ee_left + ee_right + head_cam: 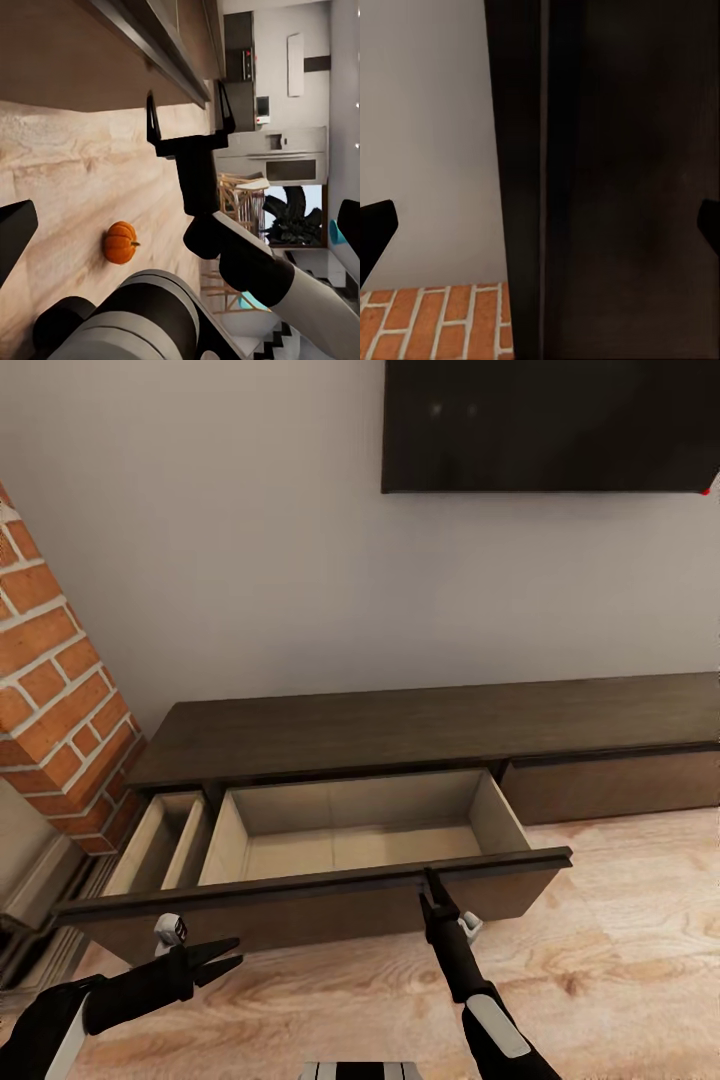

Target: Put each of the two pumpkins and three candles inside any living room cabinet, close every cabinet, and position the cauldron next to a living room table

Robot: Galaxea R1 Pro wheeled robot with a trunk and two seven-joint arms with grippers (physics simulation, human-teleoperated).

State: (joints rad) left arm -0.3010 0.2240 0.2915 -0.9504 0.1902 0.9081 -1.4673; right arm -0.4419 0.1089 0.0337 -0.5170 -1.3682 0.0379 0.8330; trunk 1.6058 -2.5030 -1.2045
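Right gripper sits at the top lip of the pulled-out drawer front, at about 5 o'clock in the head view. In the left wrist view its two thin fingers stand spread, their tips at the drawer edge with nothing between them. Whether they touch the wood, cannot tell. Holding nothing.

Left gripper hangs low at 7 o'clock, just before the drawer front, jaws parted to a modest vee, empty.

Drawer of the cabinet is out far; pale interior bare as far as seen. A narrower compartment at its 9 o'clock also stands open. Brick column at 9 o'clock, dark screen at 1 o'clock on the wall.

One pumpkin lies on the wood floor, seen in the left wrist view, beside the right arm and apart from the drawer front. Its place on the head view's clock cannot be told. Candles, cauldron, table: nothing to note.

Judgement: the step in hand looks like finishing the drawer opening, loading to follow. To do it well, leave the drawer out as it is, lift the right fingers straight off the lip without dragging the front, then turn toward the pumpkin. Approach it from above, jaws wide, closing across its ribbed flanks; it is round and may roll if nudged.
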